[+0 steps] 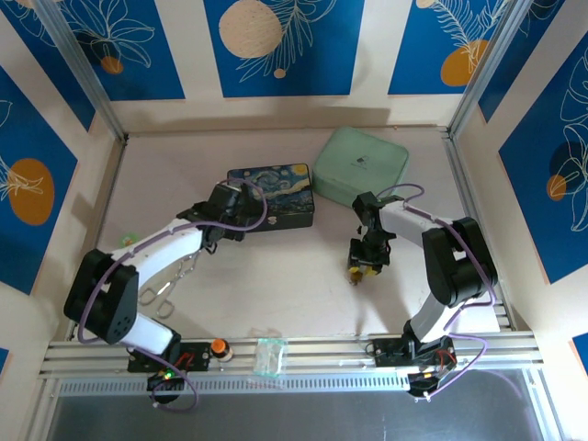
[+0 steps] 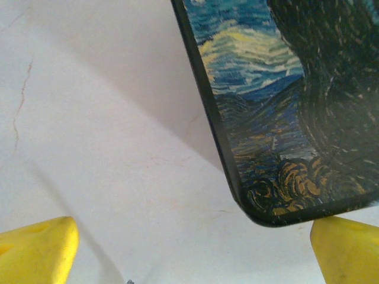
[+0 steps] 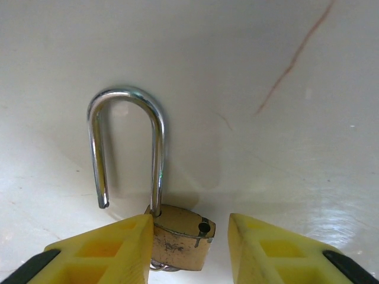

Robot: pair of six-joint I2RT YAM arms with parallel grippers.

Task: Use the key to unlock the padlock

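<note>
The brass padlock lies on the white table between the yellow fingers of my right gripper. The left finger touches its body, while the right finger stands apart from it, so the gripper is open. The silver shackle is raised and swung aside, its free end out of the body. A thin metal ring peeks out under the body; the key is hidden. In the top view the padlock sits under my right gripper. My left gripper is wide open and holds nothing, by the painted box.
The painted box lies mid-table with my left gripper at its left end. A pale green case sits to the right of it. A metal chain with rings lies by the left arm. A small clear bag rests on the front rail.
</note>
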